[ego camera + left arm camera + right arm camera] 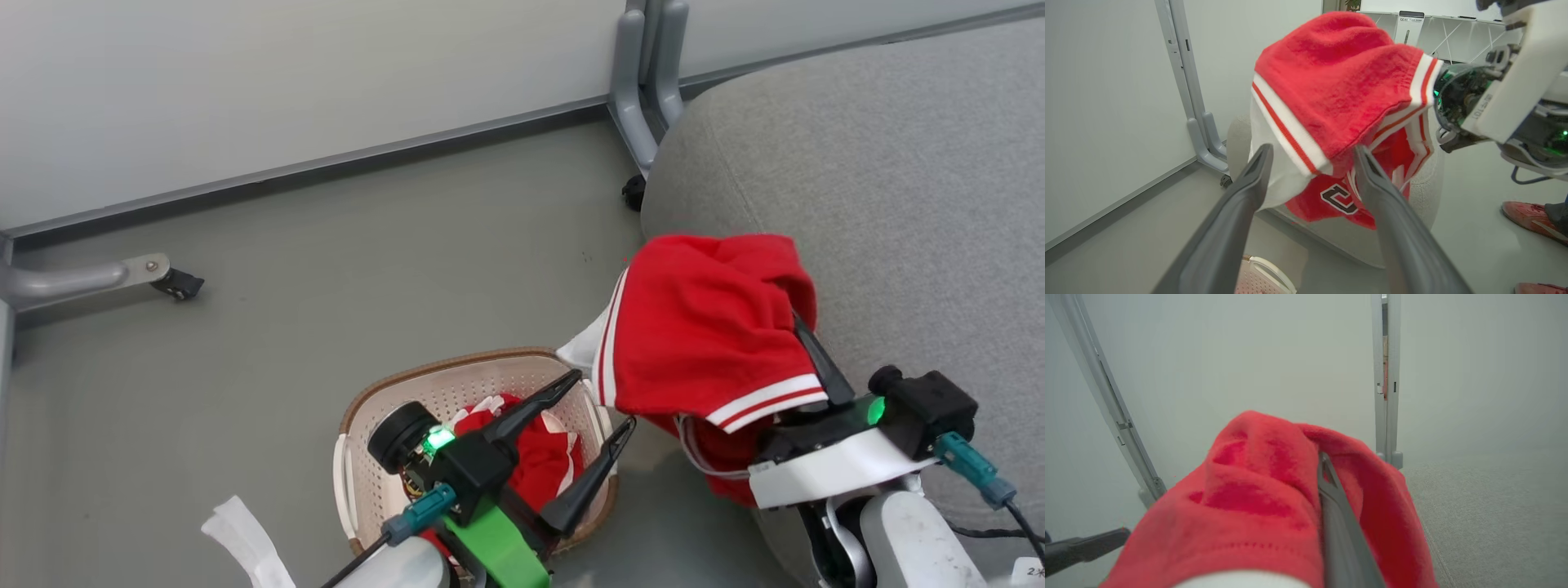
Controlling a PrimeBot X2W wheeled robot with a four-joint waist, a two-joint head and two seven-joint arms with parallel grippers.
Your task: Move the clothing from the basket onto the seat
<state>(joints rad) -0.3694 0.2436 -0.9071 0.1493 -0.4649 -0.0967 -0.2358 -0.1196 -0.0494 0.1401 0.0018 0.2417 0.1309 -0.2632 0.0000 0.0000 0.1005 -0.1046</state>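
Head, left wrist and right wrist views of a two-armed transfer. The right arm reached forward from the lower right of the head view, its pale forearm over the near edge of the seat [898,204]. The right gripper [804,335] pointed up and away from the robot. Its jaws were closed on a red garment [702,327] with white stripe trim. The cloth was draped over and around the fingers, so that one dark finger [1331,498] emerged from the folds in the right wrist view. The garment hung from this grip at the rounded corner of the seat, partly over the grey floor [367,261] between the seat and the basket [457,362]. Whether it touched the cushion could not be told. The left arm rose from the bottom edge of the head view above the basket, angled toward the right arm. The left gripper [602,400] had its jaws spread wide and held nothing. In the left wrist view the garment [1339,81] hung just beyond the two fingertips [1263,157], its white side panel and a black-and-white emblem facing the camera. A second red garment [555,465] lay inside the basket, beneath the left gripper. A red shoe [1531,218] of a person stood on the floor at the right of the left wrist view
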